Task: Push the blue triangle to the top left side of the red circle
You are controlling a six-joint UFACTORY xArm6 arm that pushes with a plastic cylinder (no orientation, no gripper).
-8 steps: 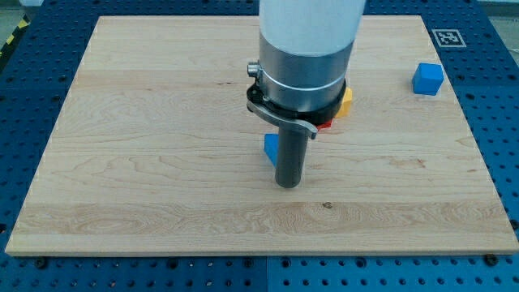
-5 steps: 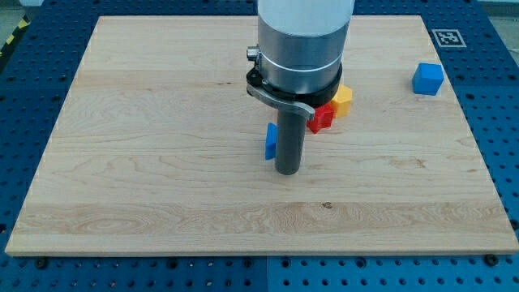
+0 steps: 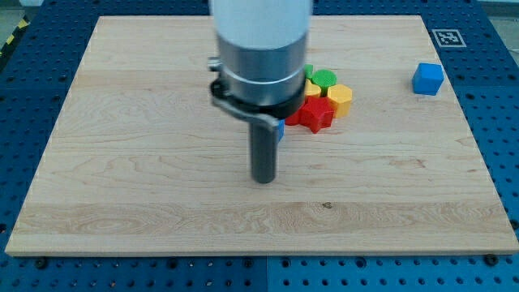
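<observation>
My tip (image 3: 263, 180) rests on the wooden board (image 3: 122, 162), a little left of centre. Only a sliver of the blue triangle (image 3: 280, 130) shows at the rod's right edge, above the tip; the rod hides the rest. A red block (image 3: 316, 115) lies just right of the sliver, and its shape looks more like a star than a circle. More red shows at its left against the arm, so I cannot make out a red circle with certainty.
A green block (image 3: 323, 78), a yellow hexagon (image 3: 340, 97) and another yellow block (image 3: 312, 89) cluster above the red block. A blue cube (image 3: 427, 79) sits near the board's right edge. A printed marker (image 3: 445, 37) is at the top right corner.
The arm and tip have moved to the view's left. The blue triangle has shifted up towards the red block and is now mostly hidden. The green and yellow blocks are uncovered.
</observation>
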